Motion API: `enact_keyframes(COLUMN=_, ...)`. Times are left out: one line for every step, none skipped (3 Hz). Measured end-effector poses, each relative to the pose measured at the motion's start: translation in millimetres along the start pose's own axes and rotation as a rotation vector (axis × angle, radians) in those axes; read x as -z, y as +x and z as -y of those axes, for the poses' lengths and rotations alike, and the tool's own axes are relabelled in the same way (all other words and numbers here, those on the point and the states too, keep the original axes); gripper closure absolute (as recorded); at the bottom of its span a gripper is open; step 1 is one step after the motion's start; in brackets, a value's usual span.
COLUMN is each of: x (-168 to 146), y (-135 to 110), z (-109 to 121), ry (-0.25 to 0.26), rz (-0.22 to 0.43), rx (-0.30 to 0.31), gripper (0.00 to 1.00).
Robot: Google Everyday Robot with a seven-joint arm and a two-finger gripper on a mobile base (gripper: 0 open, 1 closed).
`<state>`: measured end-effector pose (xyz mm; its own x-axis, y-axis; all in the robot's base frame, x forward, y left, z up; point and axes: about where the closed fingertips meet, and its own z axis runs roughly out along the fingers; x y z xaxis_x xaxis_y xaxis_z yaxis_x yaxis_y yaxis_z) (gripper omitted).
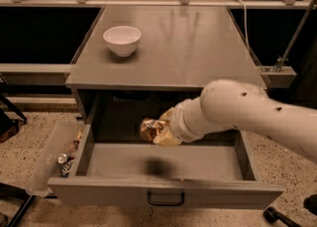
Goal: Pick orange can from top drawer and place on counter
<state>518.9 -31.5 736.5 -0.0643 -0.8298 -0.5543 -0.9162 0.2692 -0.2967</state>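
Note:
The orange can (150,129), gold-orange and dented, hangs in my gripper (159,131) above the floor of the open top drawer (163,191); its shadow falls on the drawer floor below. The gripper is shut on the can, at about the height of the drawer opening, under the front edge of the counter (193,47). My white arm reaches in from the right. The drawer's black wire handle (166,201) shows on its front panel.
A white bowl (122,40) stands on the counter's back left. A clear plastic side bin (49,159) with small items hangs at the drawer's left. A metal rail and cable run along the right side. A caster wheel (270,214) is at bottom right.

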Motion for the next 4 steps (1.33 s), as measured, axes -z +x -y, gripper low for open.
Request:
enact_keyframes(x=63, y=-66, z=14, ry=0.057, rz=-0.027, rx=0.113, gripper=1.0)
enact_keyframes(x=100, y=-104, z=23, ry=0.092, rz=-0.041, rx=0.178, gripper=1.0)
enact_keyframes(x=103, y=-106, z=24, ry=0.092, rz=-0.043, rx=0.183, gripper=1.0)
enact_keyframes(x=121, y=-116, z=43, ry=0.13, rz=-0.02, rx=0.196, gripper=1.0)
